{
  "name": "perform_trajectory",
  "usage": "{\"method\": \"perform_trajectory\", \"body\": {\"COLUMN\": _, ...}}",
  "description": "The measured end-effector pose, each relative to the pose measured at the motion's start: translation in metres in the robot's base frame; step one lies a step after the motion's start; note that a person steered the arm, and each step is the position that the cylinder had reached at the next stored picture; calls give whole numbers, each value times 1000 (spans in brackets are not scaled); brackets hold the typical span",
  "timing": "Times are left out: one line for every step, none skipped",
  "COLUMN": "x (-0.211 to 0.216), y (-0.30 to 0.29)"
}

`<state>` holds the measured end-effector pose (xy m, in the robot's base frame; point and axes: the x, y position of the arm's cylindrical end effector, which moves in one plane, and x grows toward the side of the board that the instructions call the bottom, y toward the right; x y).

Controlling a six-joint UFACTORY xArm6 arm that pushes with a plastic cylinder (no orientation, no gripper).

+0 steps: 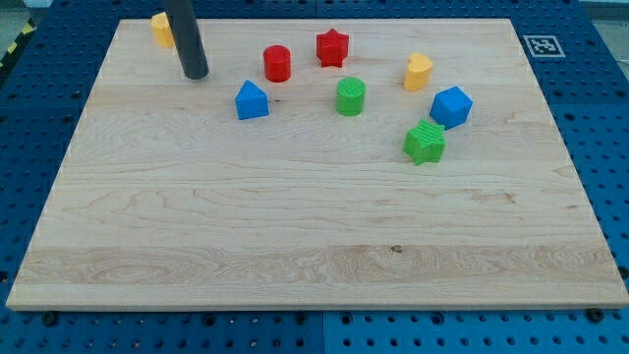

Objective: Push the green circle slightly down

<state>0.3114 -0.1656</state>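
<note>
The green circle (pixel 351 96) stands on the wooden board (pixel 295 226) in the upper middle of the view. My tip (pixel 196 74) rests on the board at the upper left, far to the left of the green circle. A blue block with a peaked top (pixel 252 100) and a red circle (pixel 277 63) lie between my tip and the green circle.
A red star (pixel 333 47) sits above the green circle. A yellow heart-like block (pixel 418 72), a blue cube-like block (pixel 451 106) and a green star (pixel 425 143) lie to its right. A yellow block (pixel 161 29) sits partly behind the rod at the top left.
</note>
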Motion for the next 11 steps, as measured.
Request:
{"method": "perform_trajectory", "body": {"x": 8, "y": 0}}
{"method": "perform_trajectory", "body": {"x": 16, "y": 0}}
{"method": "perform_trajectory", "body": {"x": 25, "y": 0}}
{"method": "perform_trajectory", "body": {"x": 28, "y": 0}}
{"method": "perform_trajectory", "body": {"x": 28, "y": 4}}
{"method": "perform_trajectory", "body": {"x": 26, "y": 28}}
{"method": "perform_trajectory", "body": {"x": 18, "y": 81}}
{"method": "perform_trajectory", "body": {"x": 18, "y": 139}}
{"method": "perform_trajectory", "body": {"x": 33, "y": 175}}
{"method": "perform_trajectory", "body": {"x": 63, "y": 177}}
{"method": "perform_trajectory", "body": {"x": 98, "y": 183}}
